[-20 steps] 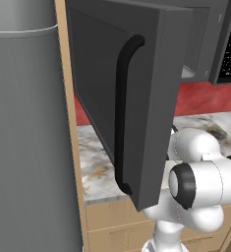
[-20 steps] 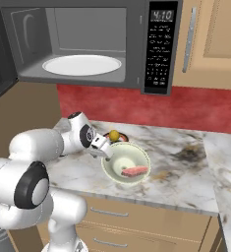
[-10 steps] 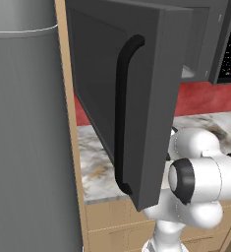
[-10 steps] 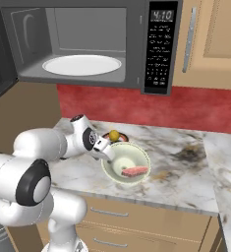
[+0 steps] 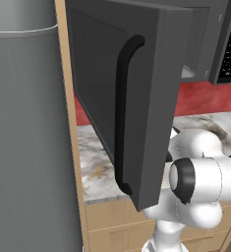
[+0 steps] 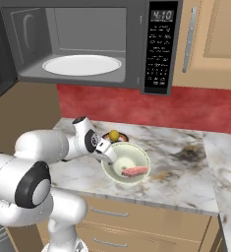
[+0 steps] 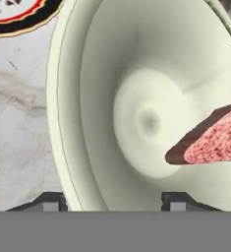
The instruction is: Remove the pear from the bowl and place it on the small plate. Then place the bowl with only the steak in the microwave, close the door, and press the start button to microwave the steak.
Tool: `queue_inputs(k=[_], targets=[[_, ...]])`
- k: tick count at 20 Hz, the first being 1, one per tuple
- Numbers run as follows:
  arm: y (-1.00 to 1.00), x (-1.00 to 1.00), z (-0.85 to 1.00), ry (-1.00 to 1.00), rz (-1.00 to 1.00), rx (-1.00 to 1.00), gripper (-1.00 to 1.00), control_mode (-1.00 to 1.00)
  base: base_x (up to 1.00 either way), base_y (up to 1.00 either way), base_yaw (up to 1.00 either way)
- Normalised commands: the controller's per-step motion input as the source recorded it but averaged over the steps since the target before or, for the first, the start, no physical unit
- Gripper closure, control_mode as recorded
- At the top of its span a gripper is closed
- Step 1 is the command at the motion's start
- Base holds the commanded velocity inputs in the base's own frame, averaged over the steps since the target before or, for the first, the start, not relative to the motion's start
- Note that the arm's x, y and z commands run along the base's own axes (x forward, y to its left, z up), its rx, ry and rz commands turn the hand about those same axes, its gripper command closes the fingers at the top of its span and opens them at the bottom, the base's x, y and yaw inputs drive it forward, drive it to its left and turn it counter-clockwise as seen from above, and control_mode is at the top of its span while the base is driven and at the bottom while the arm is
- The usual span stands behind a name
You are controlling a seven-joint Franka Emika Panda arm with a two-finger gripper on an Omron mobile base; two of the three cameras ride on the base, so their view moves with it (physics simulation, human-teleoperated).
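While the microwave gapes above the counter, its door blocks the left view. Below, the bowl holds the steak; the gripper straddles its rim, jaws apart. Behind, the pear rests on the small plate.

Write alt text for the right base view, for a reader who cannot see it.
The gripper straddles the near-left rim of the bowl, which holds only the steak. The pear sits on the small plate just behind the bowl. Above the counter, the microwave stands open with its white turntable bare.
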Motion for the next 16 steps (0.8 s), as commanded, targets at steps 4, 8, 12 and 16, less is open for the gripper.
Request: queue_inputs(k=[4, 8, 12, 16], targets=[[-0.15, -0.07, -0.01, -0.02, 0.0, 0.0, 1.0, -1.0, 0.0, 0.0, 0.0], [0.0, -0.01, 0.0, 0.0, 0.0, 0.0, 1.0, -1.0, 0.0, 0.0, 0.0], [0.09, -0.02, 0.0, 0.0, 0.0, -0.04, 1.0, -1.0, 0.0, 0.0, 0.0], [0.32, -0.13, 0.25, -0.04, 0.03, -0.21, 1.0, -1.0, 0.0, 0.0, 0.0]])
